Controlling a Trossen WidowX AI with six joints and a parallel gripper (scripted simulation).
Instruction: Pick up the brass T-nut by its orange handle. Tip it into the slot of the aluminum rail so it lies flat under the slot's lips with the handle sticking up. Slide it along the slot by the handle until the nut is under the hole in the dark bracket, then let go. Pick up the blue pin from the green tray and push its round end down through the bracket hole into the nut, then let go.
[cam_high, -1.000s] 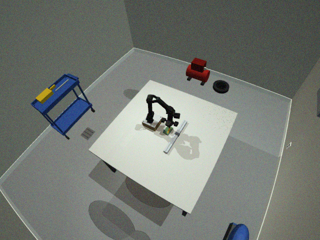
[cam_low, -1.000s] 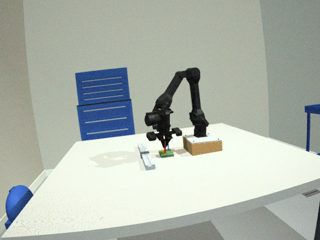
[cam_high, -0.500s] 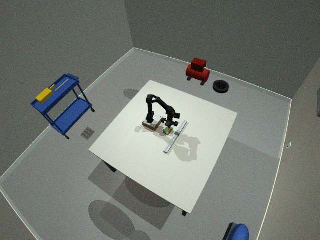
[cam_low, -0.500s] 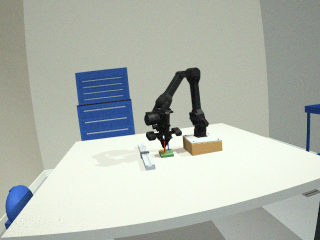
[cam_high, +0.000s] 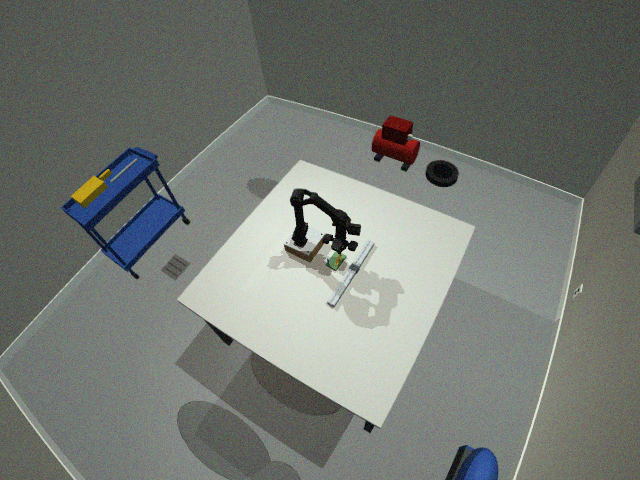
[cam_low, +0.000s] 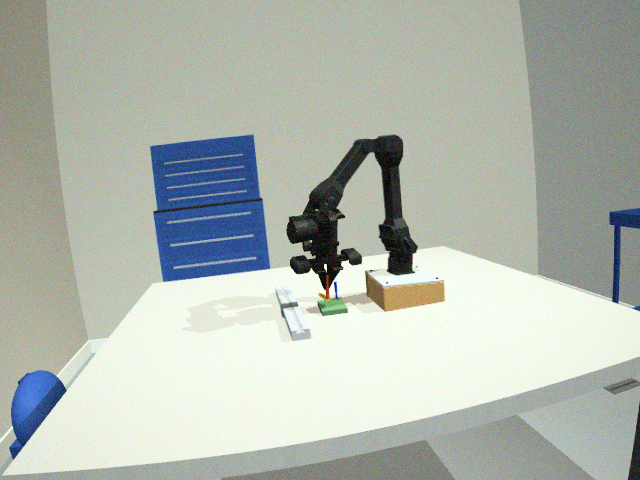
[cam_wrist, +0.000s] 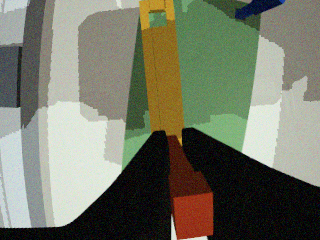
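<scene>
Orange and slim, the handle stands pinched between the fingertips of the gripper, which have closed to a narrow gap on it. From its foot the brass T-nut reaches out over the green tray; whether it touches the tray cannot be told.

The likeliest trouble is the nut swinging or twisting: its weight seems to lie to one side of a thin handle, and the tips grip only a small patch. A skewed nut would probably catch on the lips of the aluminum rail when tipped in. Too low a carry could also knock its end against the rail's side.

The blue pin stands close by in the tray, so a straight lift looks safer than a sideways start. The rail lies near the tray, well inside the edges of the white table. The dark bracket sits partway along it, leaving slot on both sides for entry.
</scene>
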